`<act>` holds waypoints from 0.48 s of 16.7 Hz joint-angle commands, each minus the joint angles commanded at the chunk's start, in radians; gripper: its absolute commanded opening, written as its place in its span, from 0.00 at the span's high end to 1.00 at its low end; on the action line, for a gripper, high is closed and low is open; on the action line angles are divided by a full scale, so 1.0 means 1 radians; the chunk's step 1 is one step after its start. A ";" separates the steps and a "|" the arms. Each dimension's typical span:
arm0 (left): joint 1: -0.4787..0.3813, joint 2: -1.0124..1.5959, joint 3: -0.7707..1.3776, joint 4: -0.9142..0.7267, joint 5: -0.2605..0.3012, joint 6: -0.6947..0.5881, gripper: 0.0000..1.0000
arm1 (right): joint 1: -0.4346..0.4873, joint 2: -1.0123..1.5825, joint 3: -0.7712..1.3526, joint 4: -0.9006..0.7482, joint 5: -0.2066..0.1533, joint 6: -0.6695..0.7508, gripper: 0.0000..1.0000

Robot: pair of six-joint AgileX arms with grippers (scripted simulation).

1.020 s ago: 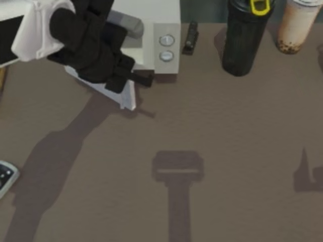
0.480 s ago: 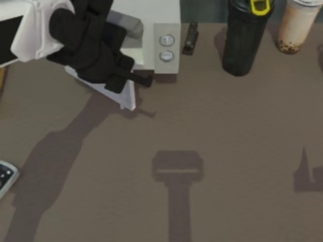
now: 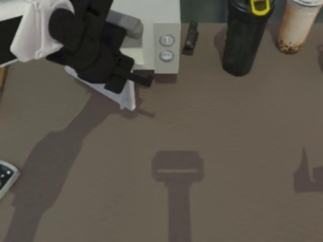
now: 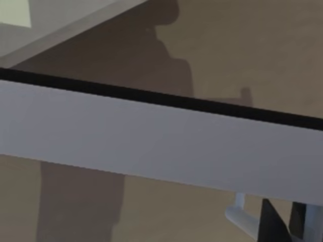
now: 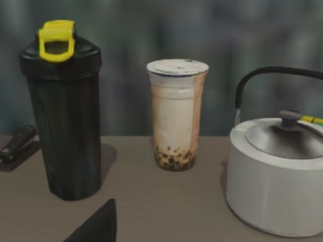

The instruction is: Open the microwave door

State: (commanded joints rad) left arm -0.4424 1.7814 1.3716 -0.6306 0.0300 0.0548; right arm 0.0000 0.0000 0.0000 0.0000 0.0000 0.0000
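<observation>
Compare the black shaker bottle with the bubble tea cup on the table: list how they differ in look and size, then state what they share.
The black shaker bottle is opaque and dark, while the bubble tea cup is see-through, showing milky tea over dark pearls. The bottle's lid carries a yellow loop; the cup's top is flat and white. The bottle stands taller and wider than the cup. Both stand upright, side by side but apart, at the table's far edge, right of the microwave.

Counted: one white boxy microwave (image 3: 151,20) with two round silver knobs (image 3: 166,40); one tall black shaker bottle (image 5: 63,116); one bubble-tea cup (image 5: 175,116); one white kettle (image 5: 277,171).
</observation>
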 joint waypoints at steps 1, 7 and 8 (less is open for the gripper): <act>0.000 0.000 0.000 0.000 0.000 0.000 1.00 | 0.000 0.000 0.000 0.000 0.000 0.000 0.00; -0.005 0.002 -0.003 0.000 0.006 -0.004 1.00 | 0.000 0.000 0.000 0.000 0.000 0.000 0.00; -0.004 0.000 -0.004 0.000 0.007 -0.001 1.00 | 0.000 0.000 0.000 0.000 0.000 0.000 0.00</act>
State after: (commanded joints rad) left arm -0.4463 1.7817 1.3678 -0.6303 0.0373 0.0541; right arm 0.0000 0.0000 0.0000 0.0000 0.0000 0.0000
